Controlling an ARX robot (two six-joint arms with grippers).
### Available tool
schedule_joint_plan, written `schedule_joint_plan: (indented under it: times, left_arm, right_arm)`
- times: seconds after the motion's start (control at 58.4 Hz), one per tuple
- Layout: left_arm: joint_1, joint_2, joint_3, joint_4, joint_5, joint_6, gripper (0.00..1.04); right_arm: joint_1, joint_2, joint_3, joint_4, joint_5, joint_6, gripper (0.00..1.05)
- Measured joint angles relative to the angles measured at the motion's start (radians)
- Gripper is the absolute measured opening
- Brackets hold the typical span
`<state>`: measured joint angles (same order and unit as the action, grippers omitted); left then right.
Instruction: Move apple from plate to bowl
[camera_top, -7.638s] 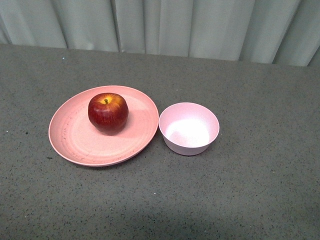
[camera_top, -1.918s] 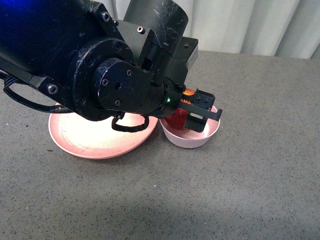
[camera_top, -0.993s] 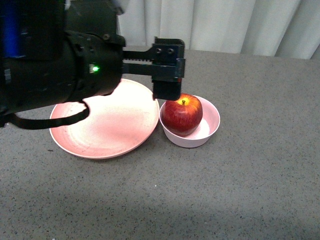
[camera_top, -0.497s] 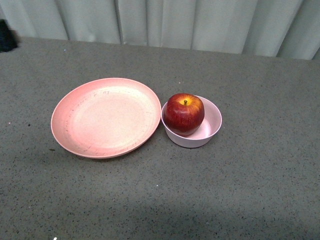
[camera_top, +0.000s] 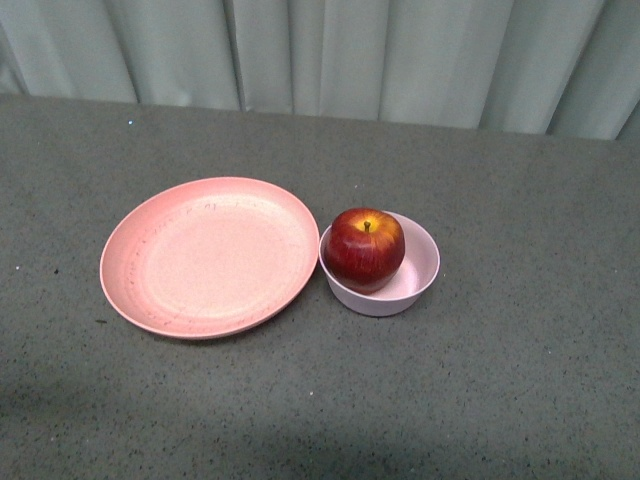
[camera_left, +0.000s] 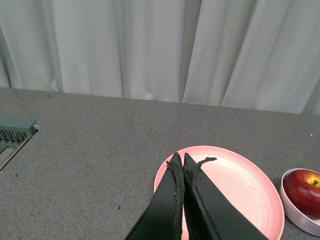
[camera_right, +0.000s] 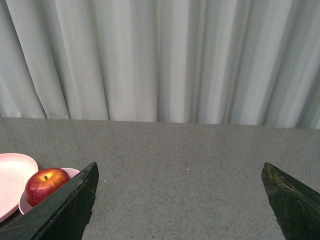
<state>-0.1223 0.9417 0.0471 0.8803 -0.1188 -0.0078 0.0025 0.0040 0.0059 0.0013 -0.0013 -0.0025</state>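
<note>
Count: one apple (camera_top: 364, 248), one bowl (camera_top: 418, 283), one plate (camera_top: 205, 256), two grippers. Apple sits in the bowl, stem up (roundish, so no real long axis), yellow patch around the stem facing the ceiling. Bowl rim touches or nearly touches the plate edge; can't tell which. Plate holds nothing. All rest on a grey speckled table (camera_top: 520, 380) before a pale curtain (camera_top: 400, 50).

Left gripper (camera_left: 180, 162) has its fingers pressed together, tips over the plate in the wrist view, apple off to one side of it and apart. Right gripper (camera_right: 180, 175) is spread wide, apple and bowl just beyond one finger (camera_right: 70, 205).

Versus half a second ago: apple, bowl and plate unmoved relative to each other; the dark arm at the frame edge is gone.
</note>
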Motion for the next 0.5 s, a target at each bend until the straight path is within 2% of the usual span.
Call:
schedule_joint_plan:
  times: [0.137, 0.206, 0.257, 0.497]
  left_arm:
    - [0.024, -0.105, -0.018, -0.085, 0.025, 0.000, 0.04]
    - [0.075, -0.164, -0.027, -0.137, 0.097, 0.001, 0.04]
    - [0.103, -0.203, -0.027, -0.171, 0.111, 0.001, 0.04]
    - [0.119, -0.362, -0.028, -0.311, 0.117, 0.001, 0.04]
  right_arm:
    - [0.000, 0.000, 0.000, 0.000, 0.000, 0.000, 0.95]
    - [0.000, 0.000, 0.000, 0.000, 0.000, 0.000, 0.95]
    - [0.000, 0.000, 0.000, 0.000, 0.000, 0.000, 0.95]
    - [0.000, 0.000, 0.000, 0.000, 0.000, 0.000, 0.95]
